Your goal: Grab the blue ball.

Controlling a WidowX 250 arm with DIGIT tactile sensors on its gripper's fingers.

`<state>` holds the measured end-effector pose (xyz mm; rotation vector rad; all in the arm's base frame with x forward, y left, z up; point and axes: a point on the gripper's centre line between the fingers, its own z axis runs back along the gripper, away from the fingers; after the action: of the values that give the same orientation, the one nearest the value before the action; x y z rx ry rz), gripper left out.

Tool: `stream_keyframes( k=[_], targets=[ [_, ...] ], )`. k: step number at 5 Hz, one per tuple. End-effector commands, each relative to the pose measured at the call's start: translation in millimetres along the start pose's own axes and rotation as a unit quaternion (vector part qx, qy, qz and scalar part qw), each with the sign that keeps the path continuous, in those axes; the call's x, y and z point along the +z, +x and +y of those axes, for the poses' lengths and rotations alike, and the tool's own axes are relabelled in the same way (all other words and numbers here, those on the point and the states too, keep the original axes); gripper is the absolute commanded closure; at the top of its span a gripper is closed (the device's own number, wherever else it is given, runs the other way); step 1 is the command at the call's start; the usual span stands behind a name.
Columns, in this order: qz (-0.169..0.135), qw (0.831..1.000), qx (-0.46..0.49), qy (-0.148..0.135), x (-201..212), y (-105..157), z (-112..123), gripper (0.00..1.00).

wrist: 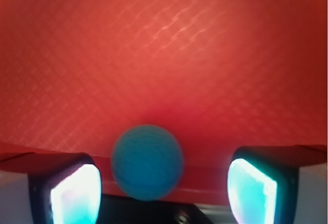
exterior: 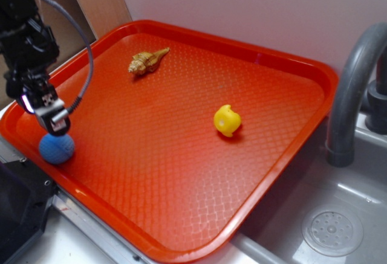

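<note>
The blue ball (exterior: pixel 56 148) rests on the red tray (exterior: pixel 181 173) at its near-left rim. In the wrist view the blue ball (wrist: pixel 147 161) lies between my two fingers, closer to the left pad (wrist: pixel 77 193) than to the right pad (wrist: pixel 252 192), touching neither. My gripper (exterior: pixel 53 121) hangs just above the ball in the exterior view; in the wrist view my gripper (wrist: pixel 164 193) is open, with a narrow gap left of the ball and a wider one right of it.
A yellow rounded toy (exterior: pixel 227 120) sits on the tray's right half and a tan seashell (exterior: pixel 147 61) at its far side. A grey faucet (exterior: pixel 354 89) and a sink with a drain (exterior: pixel 331 232) lie to the right. A wall stands behind the tray.
</note>
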<state>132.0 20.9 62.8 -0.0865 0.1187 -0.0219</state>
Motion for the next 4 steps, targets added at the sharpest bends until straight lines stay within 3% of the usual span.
stream_keyframes(
  k=[1, 2, 3, 4],
  targets=[
    [0.028, 0.999, -0.024, -0.019, -33.3, -5.4, -14.8, 0.00],
    [0.042, 0.998, -0.031, -0.035, -40.7, -7.6, -16.4, 0.00],
    [0.047, 0.998, -0.026, -0.036, -40.2, -7.7, -20.1, 1.00],
    [0.046, 0.998, -0.031, -0.030, -35.6, -6.3, -22.3, 1.00]
  ],
)
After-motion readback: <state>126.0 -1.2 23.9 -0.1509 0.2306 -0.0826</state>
